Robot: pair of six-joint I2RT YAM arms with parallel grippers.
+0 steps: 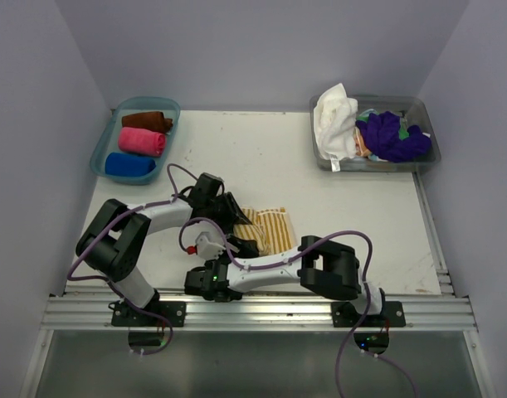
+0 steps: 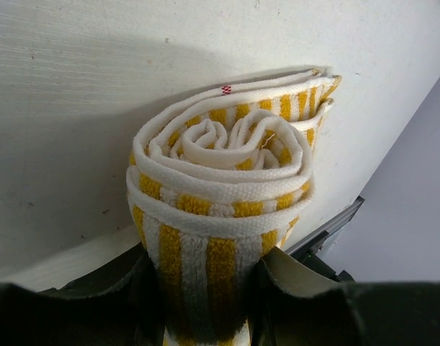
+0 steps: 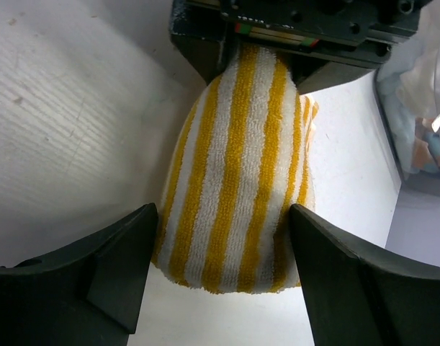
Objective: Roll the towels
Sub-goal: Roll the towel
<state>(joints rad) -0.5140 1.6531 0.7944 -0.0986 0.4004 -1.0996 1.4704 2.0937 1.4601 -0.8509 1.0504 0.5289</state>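
A mustard-yellow and white striped towel (image 1: 272,229) lies rolled on the white table between both arms. In the left wrist view its spiral end (image 2: 220,166) faces the camera, and my left gripper (image 2: 205,288) is shut on the roll's body, one finger pressed on each side. My right gripper (image 3: 223,245) stands open at the roll's other end (image 3: 234,187), with one finger on each side of it. The right finger (image 3: 335,274) touches the cloth. The left finger (image 3: 111,267) sits just beside it. My left gripper's body (image 3: 292,29) shows at the roll's far end.
A blue tray (image 1: 102,149) at the back left holds rolled brown (image 1: 148,121), pink (image 1: 143,142) and blue (image 1: 130,165) towels. A clear bin (image 1: 423,112) at the back right holds loose white (image 1: 336,124) and purple (image 1: 392,137) towels. An aluminium rail (image 1: 261,313) runs along the near edge.
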